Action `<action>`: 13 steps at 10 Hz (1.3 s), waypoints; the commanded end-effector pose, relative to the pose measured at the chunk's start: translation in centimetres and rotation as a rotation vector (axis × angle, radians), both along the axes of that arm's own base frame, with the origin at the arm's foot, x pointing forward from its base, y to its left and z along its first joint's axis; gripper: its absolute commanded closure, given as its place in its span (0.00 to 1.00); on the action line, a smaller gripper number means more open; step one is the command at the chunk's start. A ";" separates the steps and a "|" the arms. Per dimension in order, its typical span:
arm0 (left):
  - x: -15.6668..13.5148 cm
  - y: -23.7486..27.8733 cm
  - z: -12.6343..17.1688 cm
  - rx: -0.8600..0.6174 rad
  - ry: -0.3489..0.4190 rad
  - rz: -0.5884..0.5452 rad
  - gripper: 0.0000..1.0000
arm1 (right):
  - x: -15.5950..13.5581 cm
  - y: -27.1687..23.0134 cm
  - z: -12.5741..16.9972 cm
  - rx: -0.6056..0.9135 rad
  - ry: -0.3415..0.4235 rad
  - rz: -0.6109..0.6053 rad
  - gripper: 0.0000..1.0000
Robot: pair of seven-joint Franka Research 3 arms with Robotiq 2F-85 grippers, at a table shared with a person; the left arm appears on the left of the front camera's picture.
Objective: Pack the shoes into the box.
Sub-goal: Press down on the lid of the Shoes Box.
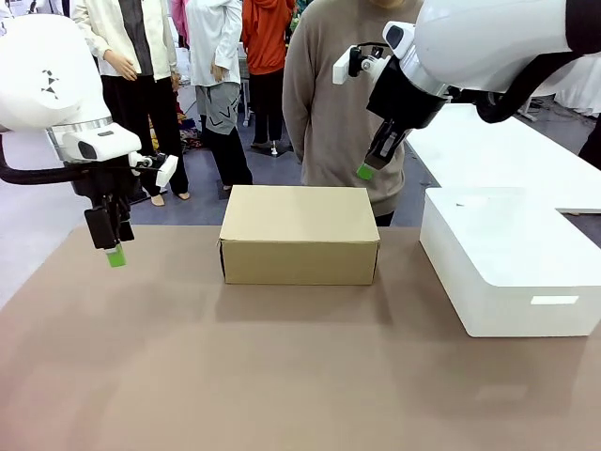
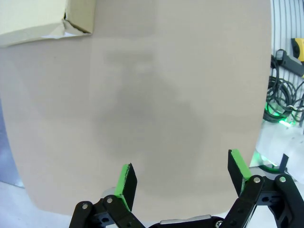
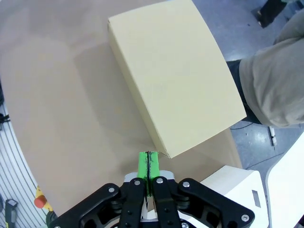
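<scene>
- Brown table [image 1: 188, 376] carries the box [image 1: 299, 235] mid-table, lid down, shoes presumably packed inside.
- Left gripper [image 2: 183, 183] hovers left, jaws spread, empty.
- Right gripper [image 3: 148, 166] hangs above the box's right corner, jaws pressed together.

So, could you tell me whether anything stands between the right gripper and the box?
Nothing visible does. The right gripper, shut and empty, hangs in open air above the closed box, near its far right corner. The white block sits off to the side, apart from the box.
</scene>
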State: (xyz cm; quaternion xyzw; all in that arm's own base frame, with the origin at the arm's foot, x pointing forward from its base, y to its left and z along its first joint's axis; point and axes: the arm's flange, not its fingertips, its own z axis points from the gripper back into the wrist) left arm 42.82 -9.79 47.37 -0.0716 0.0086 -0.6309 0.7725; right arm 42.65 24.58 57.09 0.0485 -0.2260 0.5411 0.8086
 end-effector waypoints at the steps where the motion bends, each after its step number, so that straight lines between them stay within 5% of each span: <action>1: -0.2 0.2 0.3 0.005 0.003 0.003 0.00 | 3.0 2.9 0.5 -0.053 0.013 -0.079 1.00; 8: -0.2 0.2 0.3 0.005 0.003 0.003 0.00 | 16.0 10.6 -3.2 -0.137 0.137 -0.136 1.00; 13: -0.2 0.2 0.3 0.005 0.003 0.003 0.00 | 20.2 11.5 -6.5 -0.147 0.191 -0.182 1.00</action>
